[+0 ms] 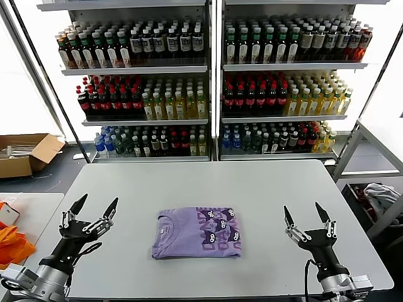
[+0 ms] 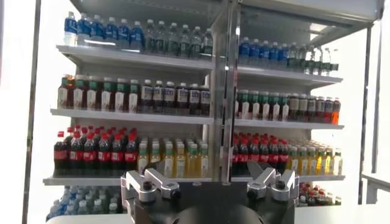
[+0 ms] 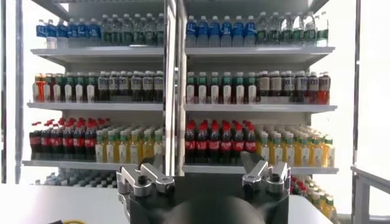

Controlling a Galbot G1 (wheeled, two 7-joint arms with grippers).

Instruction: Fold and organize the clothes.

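Note:
The lavender T-shirt (image 1: 197, 232) lies folded into a neat rectangle at the middle of the grey table (image 1: 208, 182), with its dark cartoon print facing up. My left gripper (image 1: 95, 206) is open and empty, raised at the table's left front, well left of the shirt. My right gripper (image 1: 306, 214) is open and empty at the right front, well right of the shirt. Both point toward the shelves. In the left wrist view the left gripper (image 2: 207, 176) shows with jaws spread. In the right wrist view the right gripper (image 3: 202, 167) does too. Neither wrist view shows the shirt.
Tall shelves of drink bottles (image 1: 208, 82) stand behind the table. Orange fabric (image 1: 11, 242) lies on a side table at the left. A cardboard box (image 1: 25, 154) sits on the floor at the left. A grey-white cloth bundle (image 1: 380, 195) lies at the right.

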